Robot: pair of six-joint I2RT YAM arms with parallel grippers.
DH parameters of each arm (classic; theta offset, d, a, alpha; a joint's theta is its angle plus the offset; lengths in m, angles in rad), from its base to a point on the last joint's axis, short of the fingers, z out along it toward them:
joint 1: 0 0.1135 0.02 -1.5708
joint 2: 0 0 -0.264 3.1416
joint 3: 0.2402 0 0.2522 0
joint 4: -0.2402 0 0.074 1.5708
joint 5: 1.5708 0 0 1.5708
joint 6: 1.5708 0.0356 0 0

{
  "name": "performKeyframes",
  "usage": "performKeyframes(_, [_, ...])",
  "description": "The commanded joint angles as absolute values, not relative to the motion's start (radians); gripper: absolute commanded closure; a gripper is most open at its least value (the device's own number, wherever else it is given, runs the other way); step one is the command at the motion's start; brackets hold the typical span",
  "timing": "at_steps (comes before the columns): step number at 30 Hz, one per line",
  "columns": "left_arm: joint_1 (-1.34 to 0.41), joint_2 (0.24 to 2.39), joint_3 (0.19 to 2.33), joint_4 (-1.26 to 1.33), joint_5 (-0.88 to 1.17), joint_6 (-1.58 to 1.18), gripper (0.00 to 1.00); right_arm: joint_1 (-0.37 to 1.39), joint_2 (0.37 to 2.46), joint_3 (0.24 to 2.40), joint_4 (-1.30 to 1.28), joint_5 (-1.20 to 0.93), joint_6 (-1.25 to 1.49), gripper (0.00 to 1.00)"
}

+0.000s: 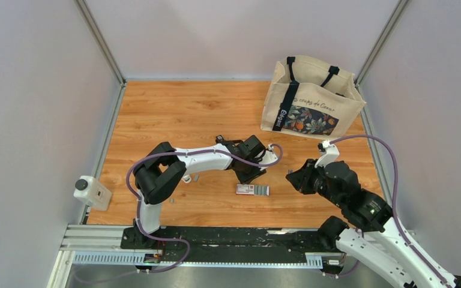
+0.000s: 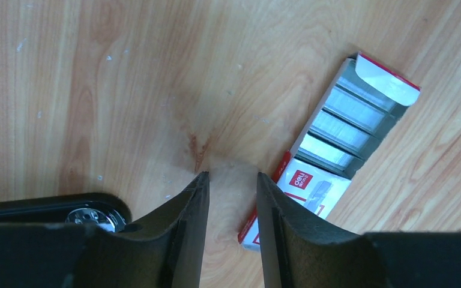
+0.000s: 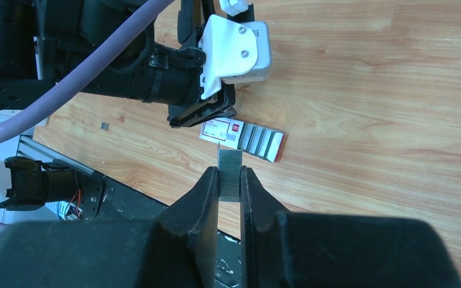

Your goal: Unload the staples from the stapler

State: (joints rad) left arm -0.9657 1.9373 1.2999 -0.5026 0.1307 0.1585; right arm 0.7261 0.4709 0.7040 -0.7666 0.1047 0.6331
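Observation:
My right gripper (image 3: 230, 171) is shut on a short grey strip of staples (image 3: 229, 157), held above the table near its front edge. In the top view that gripper (image 1: 290, 176) hovers right of the red-and-white staple box (image 1: 252, 190). The box (image 2: 336, 156) lies with its flap open and silver staple strips showing inside. My left gripper (image 2: 233, 175) points down at bare wood just behind the box, jaws apart with nothing between them. The black stapler (image 2: 54, 209) shows only as a rounded end with a metal rivet beside the left finger. From above it is hidden under the left gripper (image 1: 249, 171).
A beige tote bag (image 1: 312, 99) stands at the back right. A small white device (image 1: 93, 192) sits off the table's left edge. Tiny grey bits (image 1: 195, 177) lie on the wood near the left arm. A black rail (image 1: 228, 237) runs along the near edge.

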Motion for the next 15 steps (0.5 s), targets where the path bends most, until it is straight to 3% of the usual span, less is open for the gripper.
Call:
performKeyframes(1, [-0.979, 1.881, 1.252, -0.511, 0.167, 0.138, 0.58, 0.729, 0.485, 0.742, -0.761, 0.130, 0.632, 0.85])
performKeyframes(10, [-0.973, 1.818, 1.278, -0.560, 0.146, 0.150, 0.60, 0.730, 0.552, 0.683, -0.697, 0.095, 0.612, 0.83])
performKeyframes(15, [-0.879, 1.698, 1.334, -0.627, 0.133, 0.164, 0.53, 0.730, 0.667, 0.632, -0.626, 0.051, 0.584, 0.84])
